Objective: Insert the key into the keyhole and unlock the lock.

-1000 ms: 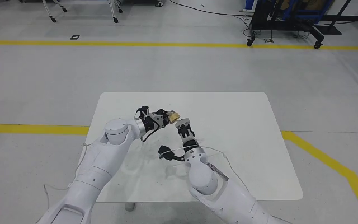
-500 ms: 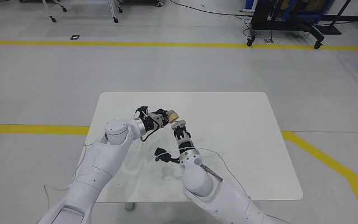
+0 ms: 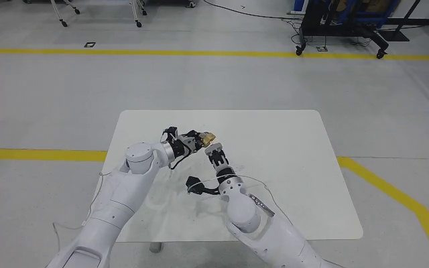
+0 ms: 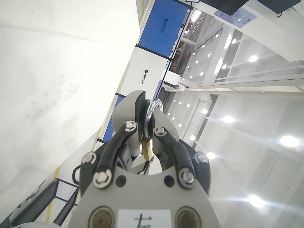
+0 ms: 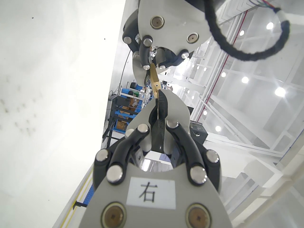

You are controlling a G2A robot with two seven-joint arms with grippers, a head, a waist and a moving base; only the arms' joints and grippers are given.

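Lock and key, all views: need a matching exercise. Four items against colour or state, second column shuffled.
Column one:
1 lock body
2 shackle
3 key
4 table

Column two:
A white
B pinched in the right gripper
C brass-coloured
D silver, clamped in the left gripper

Pairs: 1-C, 2-D, 3-B, 4-A

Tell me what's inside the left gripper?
The left gripper pinches a small brass padlock by its silver shackle. Its black pads cover part of the shackle.
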